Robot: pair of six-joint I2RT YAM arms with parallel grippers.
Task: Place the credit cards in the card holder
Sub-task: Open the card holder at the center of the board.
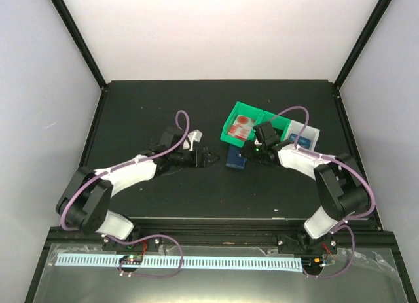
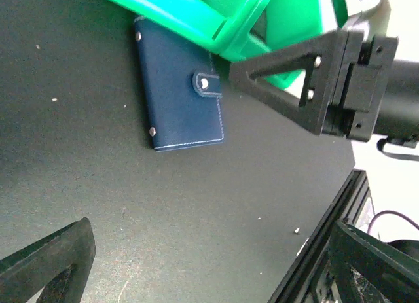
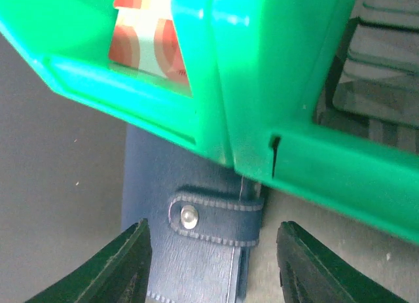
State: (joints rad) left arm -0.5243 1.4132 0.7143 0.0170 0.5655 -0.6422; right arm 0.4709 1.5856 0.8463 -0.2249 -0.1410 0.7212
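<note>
Card holder (image 1: pixel 236 158) closed and snapped at centre right of the top view, tucked against the lower edge of the green bin (image 1: pixel 229 123), at least 2 red-and-white credit cards (image 1: pixel 241 127) inside that bin, your right gripper (image 3: pixel 213 264) spread astride the holder, clamping nothing, your left gripper (image 2: pixel 209 264) wide apart, empty

no legible text, labels or numbers anywhere

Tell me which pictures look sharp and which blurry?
Top external view: evenly lit, but detail is small. Left wrist view: the dark navy folding wallet is crisp, the near black fingers blurred. Right wrist view: the bright green plastic bin looms soft, with glare.
</note>
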